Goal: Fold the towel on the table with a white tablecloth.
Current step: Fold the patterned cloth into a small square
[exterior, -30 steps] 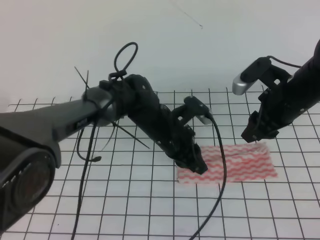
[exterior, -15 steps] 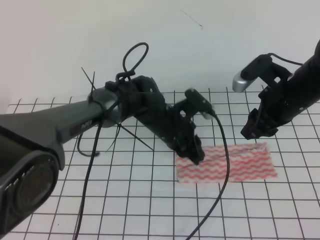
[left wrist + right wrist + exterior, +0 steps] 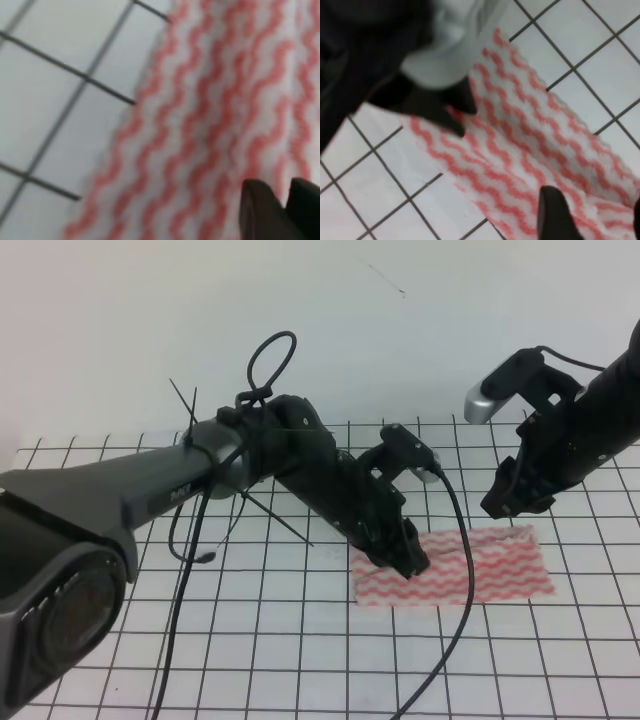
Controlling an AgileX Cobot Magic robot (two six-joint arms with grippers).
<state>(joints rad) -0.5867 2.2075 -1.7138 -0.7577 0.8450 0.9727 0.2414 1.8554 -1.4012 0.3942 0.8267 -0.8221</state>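
The towel (image 3: 485, 565), pink-red and white in wavy stripes, lies flat on the table with a white tablecloth (image 3: 280, 640). My left gripper (image 3: 408, 560) is down on the towel's left part. In the left wrist view its dark fingertips (image 3: 262, 212) stand close together over the towel (image 3: 210, 115), with only a thin gap. My right gripper (image 3: 512, 506) hovers above the towel's far edge. In the right wrist view its fingers (image 3: 554, 215) are wide apart over the towel (image 3: 520, 150), with nothing between them.
The black-lined grid cloth (image 3: 365, 200) spreads on all sides of the towel. A black cable (image 3: 455, 630) hangs from the left arm across the towel's middle. The left arm's wrist camera (image 3: 452, 50) shows in the right wrist view.
My left gripper lifted from the towel's near left corner, then shifted right, further onto the towel. The right arm and the towel have stayed put.
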